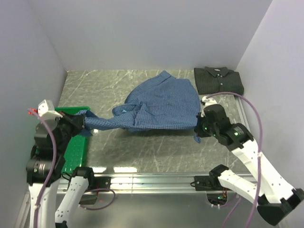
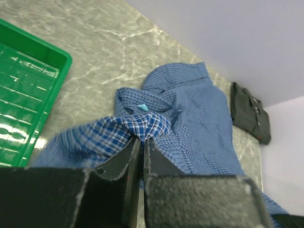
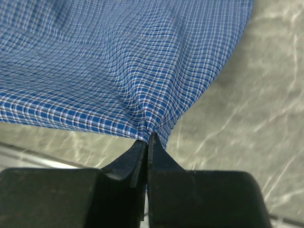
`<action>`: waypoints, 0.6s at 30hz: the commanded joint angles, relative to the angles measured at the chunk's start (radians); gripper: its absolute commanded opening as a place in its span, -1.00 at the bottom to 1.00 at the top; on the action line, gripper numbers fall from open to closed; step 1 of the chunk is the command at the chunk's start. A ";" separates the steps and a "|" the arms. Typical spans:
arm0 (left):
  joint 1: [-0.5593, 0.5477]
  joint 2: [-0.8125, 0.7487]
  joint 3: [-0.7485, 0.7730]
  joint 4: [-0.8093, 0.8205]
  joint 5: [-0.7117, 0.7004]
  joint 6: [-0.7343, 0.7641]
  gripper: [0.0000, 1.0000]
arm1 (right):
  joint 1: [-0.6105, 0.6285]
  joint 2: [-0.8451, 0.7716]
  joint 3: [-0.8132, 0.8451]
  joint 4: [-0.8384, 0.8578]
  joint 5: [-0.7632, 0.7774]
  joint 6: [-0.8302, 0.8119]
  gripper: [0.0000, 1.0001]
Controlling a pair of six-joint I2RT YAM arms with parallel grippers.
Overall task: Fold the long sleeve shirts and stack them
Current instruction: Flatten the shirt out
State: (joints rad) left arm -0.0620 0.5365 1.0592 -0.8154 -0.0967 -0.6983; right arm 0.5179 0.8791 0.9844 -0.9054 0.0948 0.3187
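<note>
The left gripper (image 2: 142,140) is pinching cloth right now, its two fingers pressed almost together with only a thin slit between them, and a bunched fold of the blue shirt (image 1: 161,102) is sitting at their tips. From above, that gripper is hovering over the left edge of the tabletop (image 1: 142,154), gripping the end of a sleeve (image 1: 102,122) that is stretching out toward it. Over on the other side, the right gripper (image 3: 147,138) is clamping tight on the shirt's hem, jaws pressed together, the checked fabric puckering into a point where they are biting. The cloth is lifting off the marble there, and a shadow is lying under the shirt's near edge. Between the two arms the blue shirt is spreading across the middle of the tabletop, its collar (image 1: 164,76) pointing toward the left gripper. Just below the left gripper, the green tray (image 1: 76,149) is lying along the left edge, toward the near left corner. Well apart from all this, the dark shirt (image 1: 218,80) is resting folded in the far right corner, collar up.
</note>
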 commanded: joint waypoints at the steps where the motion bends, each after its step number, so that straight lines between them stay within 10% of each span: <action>1: -0.019 -0.032 0.019 -0.039 0.018 0.006 -0.81 | 0.004 -0.054 0.072 -0.128 0.075 0.106 -1.00; 12: -0.019 0.184 0.220 0.085 0.011 0.045 -0.89 | -0.001 0.011 0.161 -0.082 0.295 0.046 -1.00; 18: -0.019 -0.015 0.206 0.079 -0.161 -0.013 -0.82 | 0.002 -0.130 0.148 -0.099 0.284 0.071 -1.00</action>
State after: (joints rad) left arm -0.0883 0.6601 1.2400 -0.7845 -0.1055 -0.7017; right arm 0.5213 0.8547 1.1122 -0.9794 0.3008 0.3935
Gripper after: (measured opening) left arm 0.090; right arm 0.011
